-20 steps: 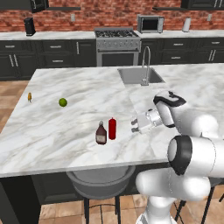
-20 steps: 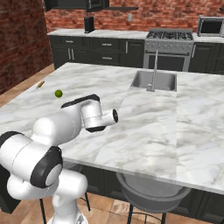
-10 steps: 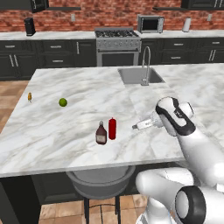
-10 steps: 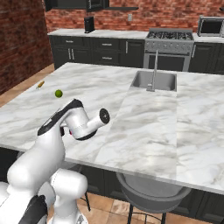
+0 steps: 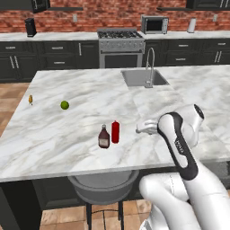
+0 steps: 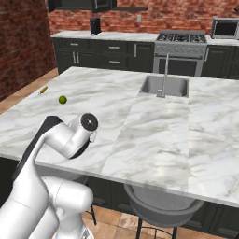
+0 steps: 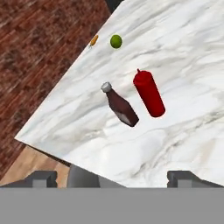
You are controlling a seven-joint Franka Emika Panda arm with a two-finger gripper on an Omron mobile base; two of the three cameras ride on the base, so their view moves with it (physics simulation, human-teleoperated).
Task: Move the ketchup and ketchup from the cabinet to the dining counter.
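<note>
Two ketchup bottles stand side by side near the front edge of the dining counter [image 5: 67, 134]: a bright red one [image 5: 115, 131] [image 7: 149, 94] and a squat maroon one [image 5: 103, 137] [image 7: 121, 106] just to its left. My gripper [image 5: 142, 128] [image 7: 113, 178] hovers a little to the right of the red bottle and points at the pair. It is open, its fingertips [image 7: 41, 177] set wide apart with nothing between them. In the right base view my own arm hides both bottles. The cabinet is out of view.
A lime [image 5: 64, 105] [image 6: 62, 99] [image 7: 116, 41] and a small orange item [image 5: 30, 99] [image 7: 93, 40] lie at the counter's left end. A sink [image 5: 143, 77] with an arched faucet [image 5: 150, 67] is set in at the far side. A grey stool [image 5: 105, 184] stands below the front edge.
The arm has refolded, with its elbow swinging down and toward the base. The open gripper stays at about the same place right of the bottles, which have not moved.
</note>
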